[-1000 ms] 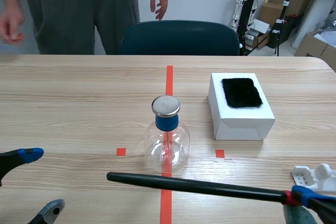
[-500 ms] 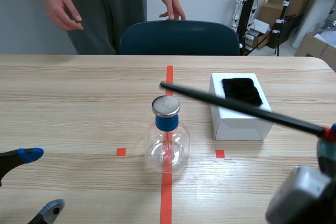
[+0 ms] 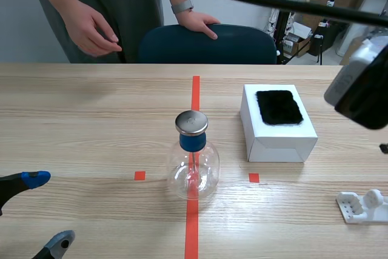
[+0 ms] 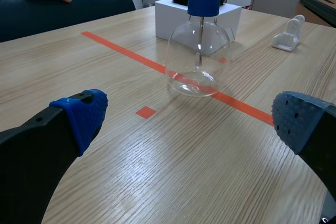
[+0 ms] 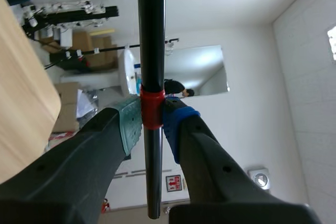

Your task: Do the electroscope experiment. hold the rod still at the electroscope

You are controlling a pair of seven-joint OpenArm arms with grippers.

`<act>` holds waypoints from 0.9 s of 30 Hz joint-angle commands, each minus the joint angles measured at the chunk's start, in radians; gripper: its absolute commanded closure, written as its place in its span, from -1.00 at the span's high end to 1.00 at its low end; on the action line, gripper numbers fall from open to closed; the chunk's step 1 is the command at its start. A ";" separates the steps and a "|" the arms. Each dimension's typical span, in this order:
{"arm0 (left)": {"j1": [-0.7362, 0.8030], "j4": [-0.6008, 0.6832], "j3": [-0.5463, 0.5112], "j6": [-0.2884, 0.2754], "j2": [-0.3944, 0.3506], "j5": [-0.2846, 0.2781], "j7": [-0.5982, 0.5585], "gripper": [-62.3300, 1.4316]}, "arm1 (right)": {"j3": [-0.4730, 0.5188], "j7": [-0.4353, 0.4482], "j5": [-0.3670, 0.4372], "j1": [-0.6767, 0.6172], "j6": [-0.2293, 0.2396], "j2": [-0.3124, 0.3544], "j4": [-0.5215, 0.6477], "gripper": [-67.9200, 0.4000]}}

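A: Is the rod [image 3: 291,5] at the electroscope [image 3: 193,156] yet?
B: No. The right pincer [image 5: 152,119] is clamped on it, high up and well apart from the electroscope.
A: And the left pincer [image 4: 191,119]?
B: Fingers apart, holding nothing, low near the electroscope.
A: What's left?
B: Bringing the rod to the electroscope's metal cap [image 3: 191,122] and holding it still.

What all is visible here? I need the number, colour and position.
electroscope: 1, clear glass, blue stopper, on the middle tape line
rod: 1, black, red band, held high at right
box: 1, white, right of the electroscope
cloth: 1, black, on the box
stand: 1, white, near right corner
chair: 1, dark blue, behind the table
person: 1, hand on the chair
left pincer: open, low left
right pincer: shut on the rod
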 commanded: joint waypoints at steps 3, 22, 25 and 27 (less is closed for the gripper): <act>-0.005 0.014 0.000 -0.002 -0.003 -0.010 -0.014 1.00 | 0.000 0.008 0.018 0.084 0.016 0.068 -0.047 -0.92; -0.005 0.014 0.000 -0.002 -0.003 -0.010 -0.014 1.00 | -0.274 0.053 -0.202 0.382 0.066 0.206 -0.274 -0.92; -0.005 0.014 0.000 -0.002 -0.003 -0.010 -0.014 1.00 | -0.273 0.062 -0.225 0.375 0.082 0.206 -0.291 -0.92; -0.005 0.014 0.000 -0.002 -0.003 -0.010 -0.014 1.00 | -0.272 0.071 -0.243 0.369 0.089 0.206 -0.303 -0.92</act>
